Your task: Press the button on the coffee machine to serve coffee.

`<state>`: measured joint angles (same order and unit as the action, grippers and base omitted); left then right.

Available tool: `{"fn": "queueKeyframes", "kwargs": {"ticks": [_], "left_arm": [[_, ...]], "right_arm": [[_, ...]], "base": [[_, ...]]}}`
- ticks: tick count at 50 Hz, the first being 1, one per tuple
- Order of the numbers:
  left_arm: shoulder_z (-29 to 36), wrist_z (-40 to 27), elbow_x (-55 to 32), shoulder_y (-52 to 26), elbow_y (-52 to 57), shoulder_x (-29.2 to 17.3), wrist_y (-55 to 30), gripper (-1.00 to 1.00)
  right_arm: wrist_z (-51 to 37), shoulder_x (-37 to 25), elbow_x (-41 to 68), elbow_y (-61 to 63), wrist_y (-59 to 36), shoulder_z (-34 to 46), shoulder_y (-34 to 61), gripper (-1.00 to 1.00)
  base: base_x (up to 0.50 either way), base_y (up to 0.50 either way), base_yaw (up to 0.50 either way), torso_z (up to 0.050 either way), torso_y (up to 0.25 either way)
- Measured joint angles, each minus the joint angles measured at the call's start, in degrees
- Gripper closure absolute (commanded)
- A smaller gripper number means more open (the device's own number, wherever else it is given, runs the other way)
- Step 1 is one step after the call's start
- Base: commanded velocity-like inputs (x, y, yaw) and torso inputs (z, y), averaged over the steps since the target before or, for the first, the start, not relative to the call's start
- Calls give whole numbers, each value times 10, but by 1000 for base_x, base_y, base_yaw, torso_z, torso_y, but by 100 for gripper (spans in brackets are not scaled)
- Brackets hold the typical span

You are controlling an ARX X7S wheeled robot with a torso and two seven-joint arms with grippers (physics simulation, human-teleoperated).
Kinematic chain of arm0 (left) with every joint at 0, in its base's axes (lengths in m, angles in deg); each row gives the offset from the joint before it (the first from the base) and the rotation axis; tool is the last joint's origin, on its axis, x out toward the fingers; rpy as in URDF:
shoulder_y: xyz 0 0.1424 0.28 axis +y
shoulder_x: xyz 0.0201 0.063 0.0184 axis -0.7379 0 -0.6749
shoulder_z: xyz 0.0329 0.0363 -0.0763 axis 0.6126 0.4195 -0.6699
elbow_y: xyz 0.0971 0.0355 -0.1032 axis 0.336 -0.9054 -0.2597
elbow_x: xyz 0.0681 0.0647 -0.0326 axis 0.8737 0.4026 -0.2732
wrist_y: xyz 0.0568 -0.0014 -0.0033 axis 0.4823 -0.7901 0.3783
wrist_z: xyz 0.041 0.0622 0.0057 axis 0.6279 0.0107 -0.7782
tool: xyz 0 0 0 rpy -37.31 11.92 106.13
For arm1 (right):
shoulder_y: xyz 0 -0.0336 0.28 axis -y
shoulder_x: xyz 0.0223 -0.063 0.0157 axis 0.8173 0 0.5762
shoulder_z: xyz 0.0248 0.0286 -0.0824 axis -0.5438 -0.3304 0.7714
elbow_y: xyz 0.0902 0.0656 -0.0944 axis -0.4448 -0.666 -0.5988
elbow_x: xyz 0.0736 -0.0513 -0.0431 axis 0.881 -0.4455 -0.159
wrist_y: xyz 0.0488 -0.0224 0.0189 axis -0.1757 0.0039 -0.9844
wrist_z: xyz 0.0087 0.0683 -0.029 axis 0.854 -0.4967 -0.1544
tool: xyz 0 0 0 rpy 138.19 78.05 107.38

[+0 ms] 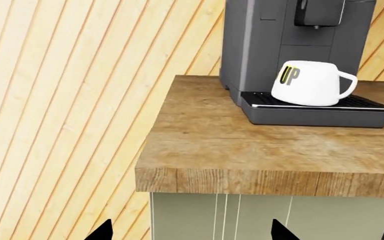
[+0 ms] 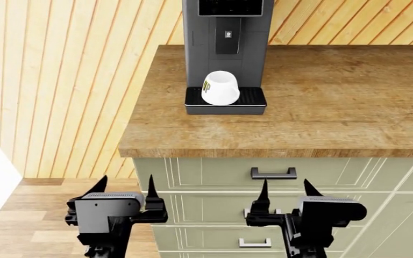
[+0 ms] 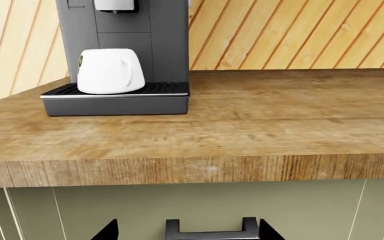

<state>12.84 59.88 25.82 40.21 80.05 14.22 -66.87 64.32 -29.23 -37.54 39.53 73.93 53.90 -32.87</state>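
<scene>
The coffee machine stands at the back of the wooden counter, with its glossy black screen at the top. The button is a tiny pale square on the narrow column below the screen. A white mug stands upside down on the slotted drip tray. My left gripper and right gripper are both open and empty, low in front of the cabinet and well below the counter. The left wrist view shows the machine and mug. The right wrist view shows the machine and mug. The button shows in neither wrist view.
The wooden counter has a thick front edge above pale green drawers. A dark drawer handle is just ahead of my right gripper and shows in the right wrist view. A slatted wood wall lies left and behind.
</scene>
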Motion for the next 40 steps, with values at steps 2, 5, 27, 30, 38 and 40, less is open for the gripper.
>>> {"fn": "queueKeyframes", "kwargs": {"ticks": [2, 5, 27, 30, 38, 40], "left_arm": [[-1, -4, -9, -8, 23, -3, -29, -100], [-4, -9, -24, -24, 57, -9, -75, -100], [-68, -51, -157, -264, 185, -36, -444, -100], [-77, -55, -166, -284, 190, -38, -470, -100], [-87, -59, -179, -304, 195, -49, -503, -100], [-89, -58, -181, -305, 196, -51, -505, -100]], "right_arm": [[-3, -6, 4, 22, -24, -1, 6, -100], [-9, -15, 11, 58, -67, -4, 17, -100], [-14, -90, 110, 245, -391, -80, 170, -100], [-15, -97, 116, 256, -410, -88, 179, -100], [-19, -109, 130, 284, -441, -117, 185, -100], [-20, -111, 131, 287, -445, -121, 186, -100]], "base": [[0, 0, 0, 0, 0], [0, 0, 0, 0, 0], [0, 0, 0, 0, 0], [143, 0, 0, 0, 0], [396, 1, 0, 0, 0], [424, 0, 0, 0, 0]]}}
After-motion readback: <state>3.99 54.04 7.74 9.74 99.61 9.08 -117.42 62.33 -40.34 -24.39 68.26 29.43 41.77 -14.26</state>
